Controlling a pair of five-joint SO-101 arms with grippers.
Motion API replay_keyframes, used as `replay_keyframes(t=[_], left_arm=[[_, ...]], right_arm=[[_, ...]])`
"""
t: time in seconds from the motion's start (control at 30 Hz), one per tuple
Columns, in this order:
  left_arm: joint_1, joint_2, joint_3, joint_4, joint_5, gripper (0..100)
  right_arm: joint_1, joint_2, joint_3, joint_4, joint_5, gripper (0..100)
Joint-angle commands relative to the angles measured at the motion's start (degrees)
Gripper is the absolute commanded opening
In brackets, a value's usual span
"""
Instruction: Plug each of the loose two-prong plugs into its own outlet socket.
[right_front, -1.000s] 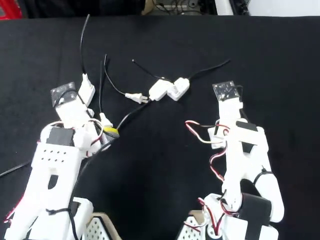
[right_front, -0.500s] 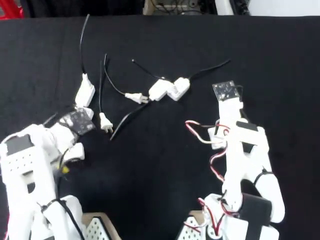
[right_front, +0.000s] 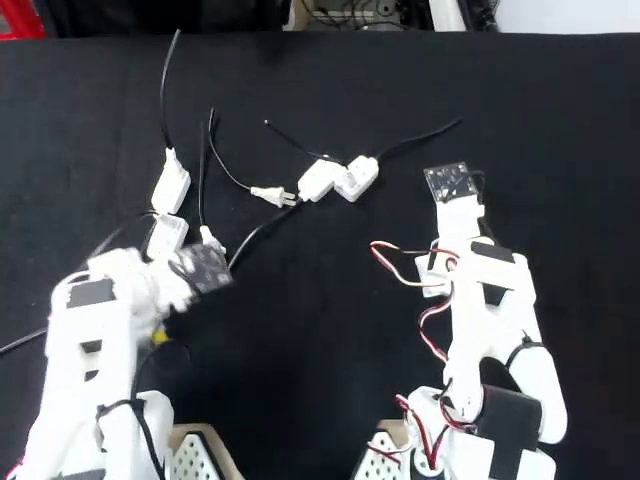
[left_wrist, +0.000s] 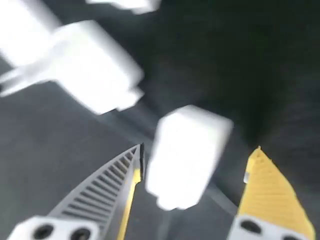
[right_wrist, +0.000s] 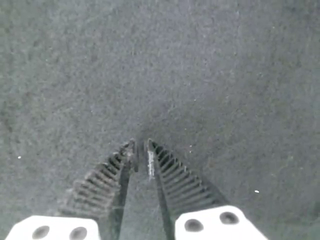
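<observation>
Left gripper (left_wrist: 197, 150): jaws apart, with a blurred white block (left_wrist: 185, 155) between them. Can't tell whether it is plug or socket. There is a gap on the yellow jaw's side.

High view:
- Left arm (right_front: 95, 340) is at lower left.
- A socket (right_front: 170, 186) is at upper left, with a plug (right_front: 209, 238) below and right of it.
- Second plug (right_front: 270, 194) is at upper centre, just beside the paired sockets (right_front: 338, 178).

Right gripper (right_wrist: 141, 150): jaws together over the black cloth (right_wrist: 200, 75).

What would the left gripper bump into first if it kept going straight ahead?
Probably the white block sitting right between the open jaws of the left gripper, though I can't tell how far off it is.
</observation>
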Motion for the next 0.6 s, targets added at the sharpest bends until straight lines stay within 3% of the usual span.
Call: replay_keyframes(t=[0.0,0.17,0.4,0.57], left_arm=[[2.3,5.8,1.9,-7.0,-8.5,32],[0.0,14.4,-1.5,-10.1,-6.8,32],[-2.6,17.3,-9.7,2.3,-6.6,31],[-2.3,17.3,-14.8,10.5,-3.3,15]], right_arm=[[-0.8,0.1,-0.3,-0.8,0.4,2.9],[-0.8,0.1,-0.3,-0.8,0.4,2.9],[-0.8,0.1,-0.3,-0.8,0.4,2.9],[-0.8,0.1,-0.3,-0.8,0.4,2.9]])
